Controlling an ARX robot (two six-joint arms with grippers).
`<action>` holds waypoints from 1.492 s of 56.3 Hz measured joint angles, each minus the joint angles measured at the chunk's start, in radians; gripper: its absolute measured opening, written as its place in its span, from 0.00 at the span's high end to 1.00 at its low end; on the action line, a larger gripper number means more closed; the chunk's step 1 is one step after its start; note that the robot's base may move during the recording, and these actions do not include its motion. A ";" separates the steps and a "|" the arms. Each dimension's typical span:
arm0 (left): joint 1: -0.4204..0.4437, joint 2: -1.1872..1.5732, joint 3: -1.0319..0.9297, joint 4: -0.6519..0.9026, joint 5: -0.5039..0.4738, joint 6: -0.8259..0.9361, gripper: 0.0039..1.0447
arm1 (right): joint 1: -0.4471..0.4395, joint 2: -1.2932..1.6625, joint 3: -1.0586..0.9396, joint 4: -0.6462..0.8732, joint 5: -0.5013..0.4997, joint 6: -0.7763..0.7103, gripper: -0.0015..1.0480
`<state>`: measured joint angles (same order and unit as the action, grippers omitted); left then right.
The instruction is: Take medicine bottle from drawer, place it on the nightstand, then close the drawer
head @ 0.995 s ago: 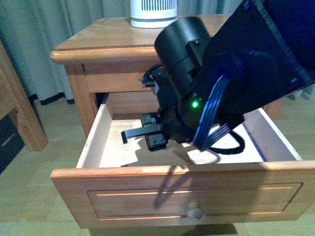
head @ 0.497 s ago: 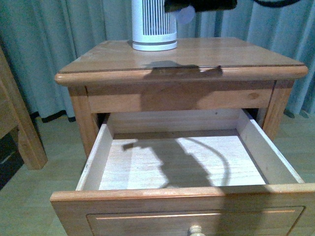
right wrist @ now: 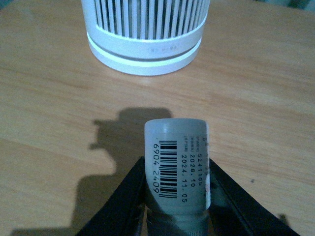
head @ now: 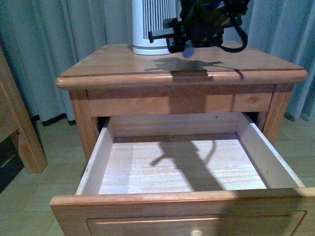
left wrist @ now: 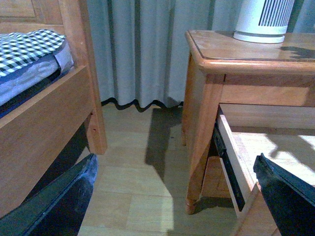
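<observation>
Medicine bottle (right wrist: 177,162) sits clamped in my right gripper (right wrist: 177,196) above the nightstand (head: 123,59) top, not yet set down; the drawer (head: 93,162) below that top stands open, and my left gripper (left wrist: 175,167) is spread empty.

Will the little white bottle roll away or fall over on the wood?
Squeezed by the right gripper, the medicine bottle looks undented, so probably stiff. Laid sideways it would likely roll on the smooth nightstand; stood upright, being narrow, it might tip.

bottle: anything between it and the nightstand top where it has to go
Nothing visible. The right gripper holds the bottle over bare wood of the nightstand; the ribbed device stands beyond it, not beneath.
</observation>
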<state>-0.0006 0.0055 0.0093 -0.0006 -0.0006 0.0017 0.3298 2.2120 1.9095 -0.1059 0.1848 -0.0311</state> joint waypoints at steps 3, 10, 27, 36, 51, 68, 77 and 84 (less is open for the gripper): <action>0.000 0.000 0.000 0.000 0.000 0.000 0.06 | 0.000 0.000 0.000 0.014 0.002 0.000 0.41; 0.000 0.000 0.000 0.000 0.000 0.000 0.06 | 0.006 -0.053 -0.039 0.089 -0.010 -0.002 0.20; 0.000 0.000 0.000 0.000 0.000 0.000 0.06 | 0.048 -0.652 -0.568 0.129 -0.186 0.134 0.07; 0.000 0.000 0.000 0.000 0.000 0.000 0.06 | 0.049 -0.937 -0.921 0.043 -0.191 0.252 0.34; 0.000 0.000 0.000 0.000 0.000 0.000 0.06 | 0.098 -1.166 -1.321 -0.021 -0.153 0.348 0.77; 0.000 0.000 0.000 0.000 0.000 0.000 0.06 | 0.090 -0.821 -1.481 0.304 -0.074 0.347 0.97; 0.000 0.000 0.000 0.000 0.000 0.000 0.06 | 0.090 -0.570 -1.424 0.529 -0.028 0.247 0.97; 0.000 0.000 0.000 0.000 0.000 0.000 0.06 | 0.075 -0.438 -1.338 0.641 -0.019 0.155 0.97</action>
<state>-0.0006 0.0055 0.0093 -0.0006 -0.0006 0.0017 0.4049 1.7737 0.5713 0.5350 0.1661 0.1242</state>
